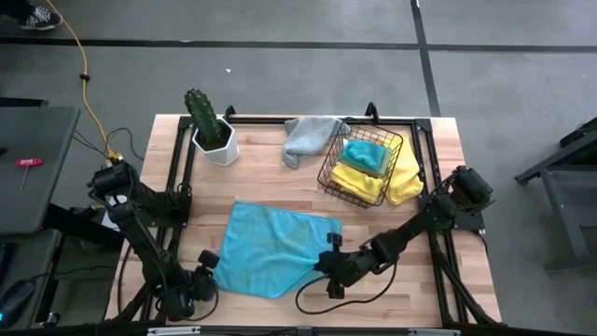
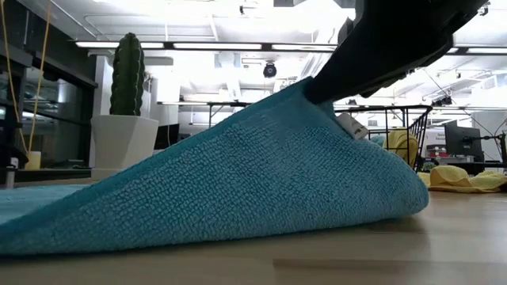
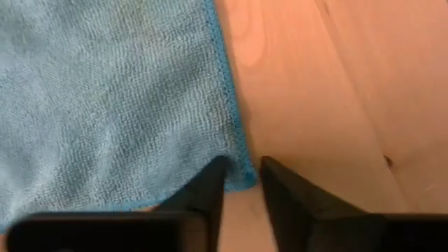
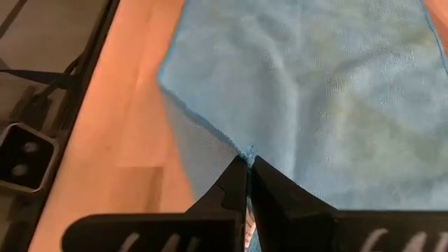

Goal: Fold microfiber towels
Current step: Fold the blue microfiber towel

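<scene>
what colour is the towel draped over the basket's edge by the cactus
Grey towel, hanging on the black wire basket; the high view shows it best.

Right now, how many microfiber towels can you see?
4. A teal towel spread at the table's front, a grey towel draped behind, a teal towel inside the basket, a yellow towel under it. More may be hidden.

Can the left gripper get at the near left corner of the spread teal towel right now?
Probably yes: the left gripper already straddles the teal towel corner on bare table, jaws slightly apart, the corner between.
</scene>
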Robot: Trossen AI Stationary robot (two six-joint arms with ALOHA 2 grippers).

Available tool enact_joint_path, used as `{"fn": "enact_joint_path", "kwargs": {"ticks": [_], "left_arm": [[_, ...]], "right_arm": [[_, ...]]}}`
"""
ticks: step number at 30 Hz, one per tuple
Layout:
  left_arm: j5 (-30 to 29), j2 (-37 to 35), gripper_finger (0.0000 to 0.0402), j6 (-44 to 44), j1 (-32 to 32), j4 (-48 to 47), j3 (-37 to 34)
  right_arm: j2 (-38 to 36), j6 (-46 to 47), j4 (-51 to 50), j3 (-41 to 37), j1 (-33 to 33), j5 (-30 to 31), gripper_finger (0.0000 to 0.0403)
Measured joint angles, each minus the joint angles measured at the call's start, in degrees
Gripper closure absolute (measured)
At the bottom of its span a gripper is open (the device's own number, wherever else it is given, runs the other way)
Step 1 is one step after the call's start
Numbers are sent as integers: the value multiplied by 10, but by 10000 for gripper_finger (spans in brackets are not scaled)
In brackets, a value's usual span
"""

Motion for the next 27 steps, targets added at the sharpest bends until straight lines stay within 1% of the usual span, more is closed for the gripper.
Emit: {"fn": "enact_joint_path", "kwargs": {"ticks": [2, 3, 4, 11, 16, 18, 24, 27], "left_arm": [[3, -6, 371, -4, 0, -4, 3], [1, -8, 386, -10, 0, -13, 4], [0, -11, 391, -16, 1, -17, 8], [0, -50, 399, -55, 1, -54, 60], [2, -85, 401, -56, 2, -73, 85], [-19, -100, 401, -52, 7, -96, 87], [-111, -130, 401, -87, 37, -235, 80], [-126, -141, 401, -114, 57, -272, 64]], "right_arm": [[-2, 2, 0, 0, 6, 0, 403], [-3, 8, 1, 0, 10, 0, 403], [-5, 13, -2, 0, 15, 1, 403], [-27, 77, -11, 0, 53, 16, 403], [-46, 89, -23, 0, 83, 92, 403], [-52, 91, -27, 0, 86, 129, 403], [-56, 100, -60, 0, 70, 211, 403], [-56, 125, -87, 0, 50, 235, 403]]}}
